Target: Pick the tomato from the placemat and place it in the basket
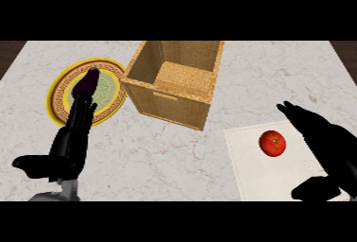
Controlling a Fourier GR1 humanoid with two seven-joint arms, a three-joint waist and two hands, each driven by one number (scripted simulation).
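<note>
My right hand (327, 142) comes in from the counter's near right corner, fingers straight and spread away from the thumb, holding nothing. Its fingertips reach past the far right side of the tomato (273, 143), while the thumb sits low toward the near edge. The tomato lies untouched between them but closer to the fingers, on the white placemat (261, 175), which lies along the near right part of the counter.

My worry starts there. The tomato is round and will likely roll if a finger brushes it before the thumb comes in; a sideways nudge could push it off the placemat toward the middle of the counter, out of my closing hand. I would judge that the hand needs to settle more squarely over it before curling.

Next risk is the carry. The wicker basket (175, 80) stands toward the counter's far edge, about midway along it, and its walls look tall. If I bring the tomato across too low, my hand or forearm may knock the near wall and shift or tip the basket.

My left hand (73, 137) stretches out on the left with fingers closed around a purple eggplant, its tips over a gold-rimmed plate (66, 82) near the far left corner. Any drift could disturb that plate.
</note>
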